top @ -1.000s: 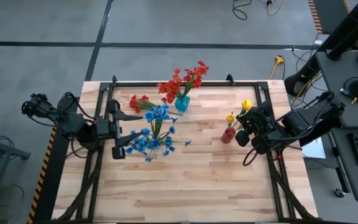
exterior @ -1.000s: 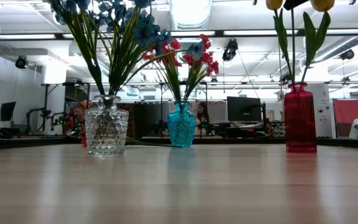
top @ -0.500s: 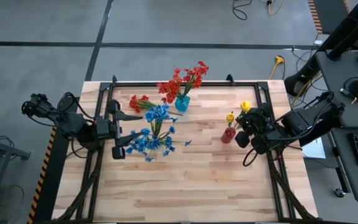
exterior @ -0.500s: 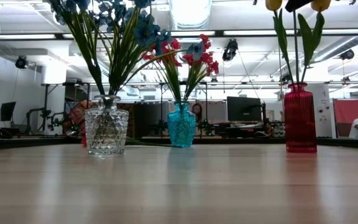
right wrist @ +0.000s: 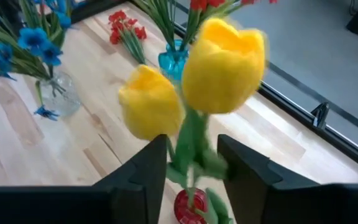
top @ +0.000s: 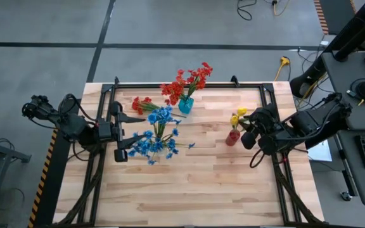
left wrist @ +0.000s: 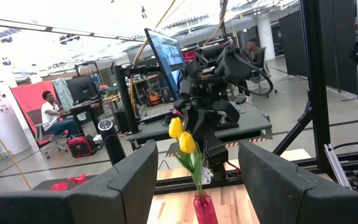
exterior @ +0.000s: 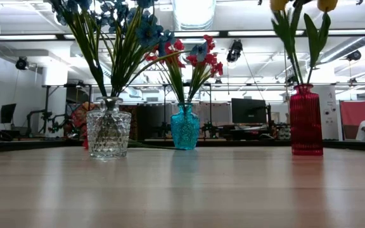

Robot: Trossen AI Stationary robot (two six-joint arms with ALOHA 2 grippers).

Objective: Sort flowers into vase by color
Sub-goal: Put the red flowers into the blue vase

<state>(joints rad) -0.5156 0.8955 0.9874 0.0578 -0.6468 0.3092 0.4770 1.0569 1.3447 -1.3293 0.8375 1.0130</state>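
Bright overhead lights [exterior: 195, 11] — glare, blurred tulips [right wrist: 222, 65]

No legible txt, labels, brands or nos. anywhere in these views.

The right arm reaches in from the table's right edge, its wrist bent toward the red vase [top: 233, 137]. The right gripper [top: 250, 125] hovers well above the vase's top, fingers [right wrist: 143, 163] parted around a green stalk, apparently without pressing it, though the blur makes contact hard to judge. The left arm waits far from that vase at the table's left edge, the left gripper [top: 129, 137] held level with its fingers [left wrist: 132, 180] spread apart and nothing between them.
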